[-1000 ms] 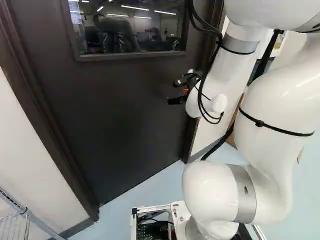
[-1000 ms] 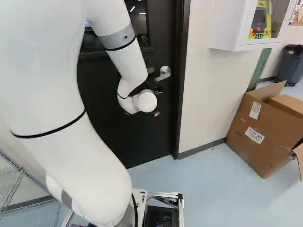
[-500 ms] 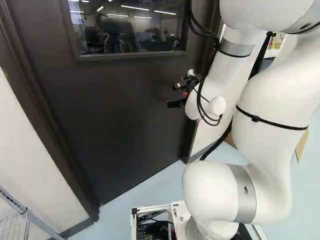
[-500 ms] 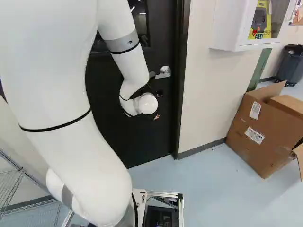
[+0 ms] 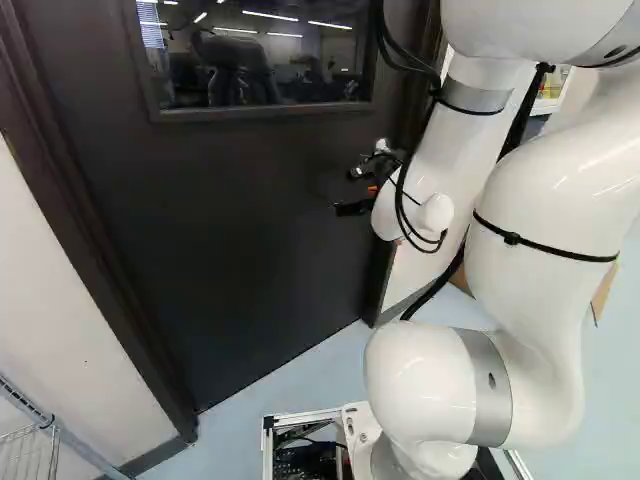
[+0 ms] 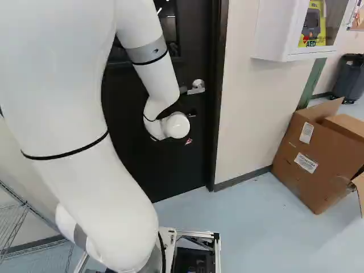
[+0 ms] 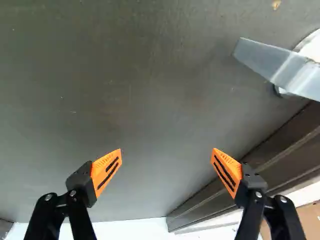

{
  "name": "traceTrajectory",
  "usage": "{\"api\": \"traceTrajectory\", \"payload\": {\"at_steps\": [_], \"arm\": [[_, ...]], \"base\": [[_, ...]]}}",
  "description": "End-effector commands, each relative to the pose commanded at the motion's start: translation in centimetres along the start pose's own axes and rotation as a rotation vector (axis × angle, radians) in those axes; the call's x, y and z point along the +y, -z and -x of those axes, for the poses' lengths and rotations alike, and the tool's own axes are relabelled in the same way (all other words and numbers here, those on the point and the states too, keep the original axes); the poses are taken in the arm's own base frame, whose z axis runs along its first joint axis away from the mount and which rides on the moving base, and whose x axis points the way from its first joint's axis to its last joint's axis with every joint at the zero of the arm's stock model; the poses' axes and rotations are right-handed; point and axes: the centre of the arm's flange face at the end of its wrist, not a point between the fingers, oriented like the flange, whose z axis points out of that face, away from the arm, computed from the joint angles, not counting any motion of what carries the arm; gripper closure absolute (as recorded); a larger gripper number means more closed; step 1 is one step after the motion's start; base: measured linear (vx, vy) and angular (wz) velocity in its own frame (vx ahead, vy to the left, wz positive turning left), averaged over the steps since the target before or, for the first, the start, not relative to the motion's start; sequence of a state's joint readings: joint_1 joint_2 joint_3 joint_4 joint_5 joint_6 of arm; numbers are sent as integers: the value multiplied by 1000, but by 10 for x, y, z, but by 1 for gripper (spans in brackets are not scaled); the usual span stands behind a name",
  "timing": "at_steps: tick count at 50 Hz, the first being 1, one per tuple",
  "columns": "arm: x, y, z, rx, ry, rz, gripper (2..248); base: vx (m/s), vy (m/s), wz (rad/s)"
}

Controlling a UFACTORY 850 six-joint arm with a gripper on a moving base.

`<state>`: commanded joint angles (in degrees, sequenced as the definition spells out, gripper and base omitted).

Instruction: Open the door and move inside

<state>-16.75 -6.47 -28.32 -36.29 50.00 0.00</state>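
The dark door point(image 5: 250, 230) stands shut in its frame, a window in its upper part. My gripper point(image 5: 345, 190) is close before it in the left base view, below the window's right corner. In the right base view the metal door handle point(image 6: 196, 88) is above and beside my wrist, which hides most of the gripper there. The wrist view shows the gripper point(image 7: 167, 152) open, orange pads wide apart, only door surface between and beyond them. The lever of the handle point(image 7: 280, 67) lies ahead and to one side, apart from both fingers.
The door frame point(image 6: 217, 114) runs close beside the handle. A white wall cabinet point(image 6: 278, 34) and an open cardboard box point(image 6: 318, 153) are right of the door, a dark bin point(image 6: 348, 79) farther back. A wire rack point(image 5: 35, 430) stands at the left base view's lower left.
My upper arm and forearm have shifted slightly, rightward in the right base view, and the wrist has dropped a little. The base and door have not moved.
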Motion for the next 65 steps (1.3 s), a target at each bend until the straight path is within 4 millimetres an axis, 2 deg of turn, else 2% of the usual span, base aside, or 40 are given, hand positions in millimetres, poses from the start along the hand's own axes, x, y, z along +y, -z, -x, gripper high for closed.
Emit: {"api": "traceTrajectory", "payload": {"at_steps": [25, 51, 65], "arm": [[1, 19, 6, -5, -10, 26, 3], [0, 50, -10, 41, 13, 70, 3], [0, 59, -21, 71, 31, 87, 3]], "base": [[0, 0, 0], [0, 0, 0], [0, 0, 0]]}}
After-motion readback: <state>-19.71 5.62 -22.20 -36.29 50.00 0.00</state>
